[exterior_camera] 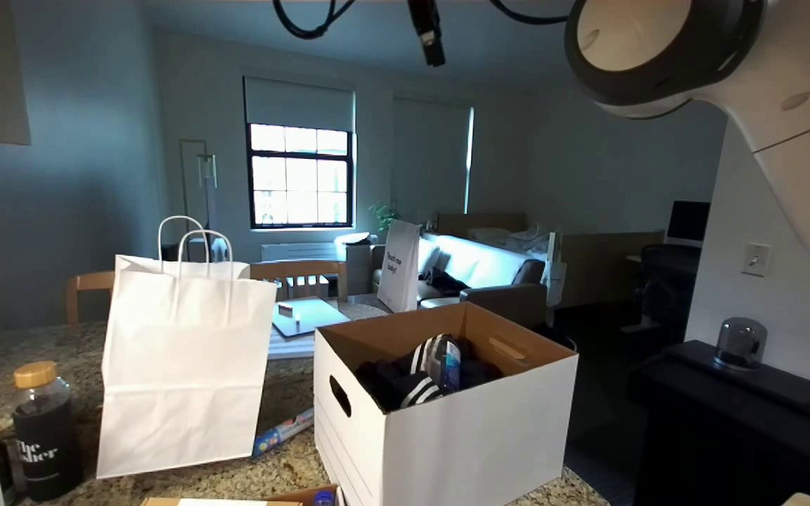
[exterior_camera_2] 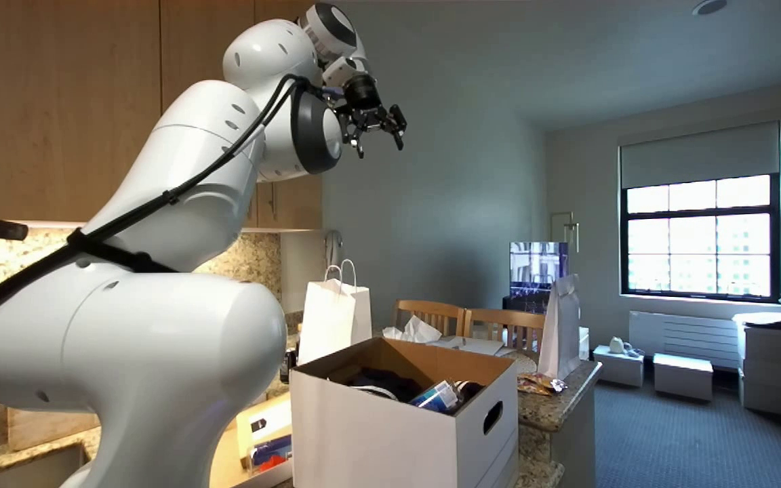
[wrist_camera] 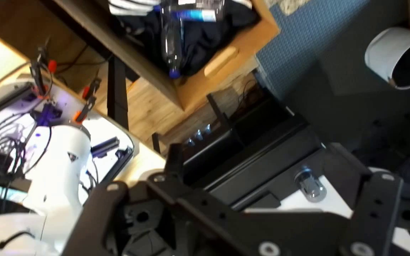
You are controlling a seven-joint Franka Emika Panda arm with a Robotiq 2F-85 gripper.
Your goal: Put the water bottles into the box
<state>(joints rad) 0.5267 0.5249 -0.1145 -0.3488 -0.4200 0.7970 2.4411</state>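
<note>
A: A robot's hand hangs in mid-air, its two black fingers spread wide. What is in its grip?

B: Only open air. Seen from the wrist, the fingers stand far apart; in an exterior view the hand is high up, well apart from the white cardboard box lower down.

A: Where are the water bottles?

B: Two are counted inside the box, both in the wrist view: a clear bottle with a blue cap, and a second bottle with a blue-and-white label, lying crosswise to it. Which lies on top is hard to tell.

A: What shares the box with them?

B: Dark clothing with white stripes, seen in both exterior views.

A: And the count outside?

B: One box, an oval hand hole in its side, stands on a speckled stone table. A white paper bag with looped handles stands near the box and a second white bag farther off, near the table's end: two in all. One dark jar with a tan lid stands beside the paper bag. One colorful tube shows between the paper bag and the box, and one foil packet rests near the second white bag.
</note>
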